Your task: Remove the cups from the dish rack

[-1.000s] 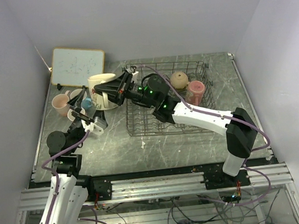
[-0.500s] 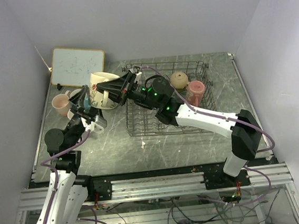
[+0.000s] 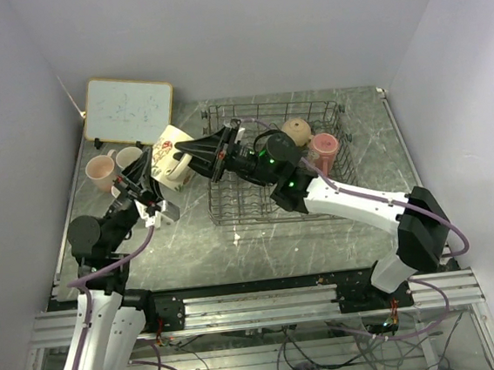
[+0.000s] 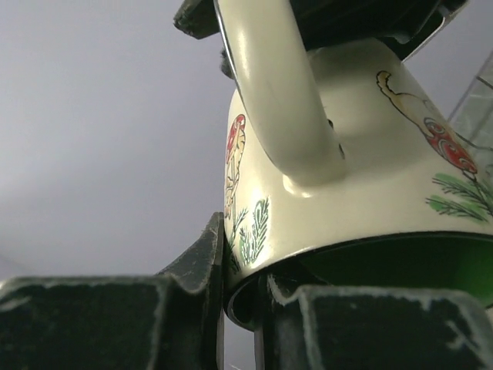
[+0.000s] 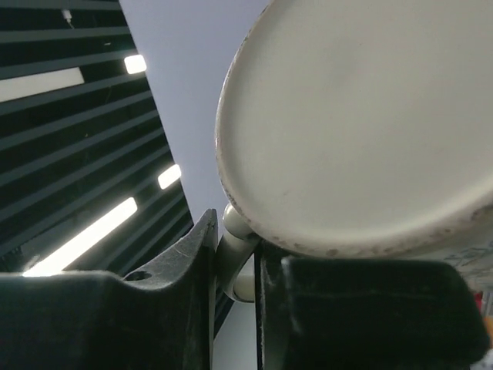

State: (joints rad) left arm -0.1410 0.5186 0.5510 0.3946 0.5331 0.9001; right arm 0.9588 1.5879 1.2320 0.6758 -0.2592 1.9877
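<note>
Tabletop point(image 3: 279, 245), grey-green marbled slab with pale walls on three sides. It carries everything we list below.

Dish rack point(image 3: 246, 198), dark wire, rectangular, standing at the centre-right of the slab. We count two mugs inside it, both toward its far right end: tan mug point(image 3: 295, 131), mouth down, and dark pink-red mug point(image 3: 323, 148) just beside it.

Whiteboard point(image 3: 128, 109), framed, propped at the far left corner, apart from the rack.

Right gripper point(image 3: 194, 158), reaching leftward across the rack's left end. Its wrist view shows the fingers point(image 5: 181, 266) closed on the handle point(image 5: 235, 250) of the beige mug point(image 5: 362, 116), whose pale base fills the picture.

Left gripper point(image 3: 153, 178), raised from the left side toward the same mug point(image 4: 370, 177). In its wrist view the fingers point(image 4: 196, 270) pinch the rim, one outside the wall and the other within the green interior.

Beige mug point(image 3: 171, 154), printed with a bird and pine sprigs. We find it held off the slab and tilted, just outside the rack's left edge, between the two grippers and gripped by both.

Pale pink mug point(image 3: 99, 170), upright on the slab below the whiteboard. Second pale mug point(image 3: 128, 158) stands just beside it; its colour is off-white.
</note>
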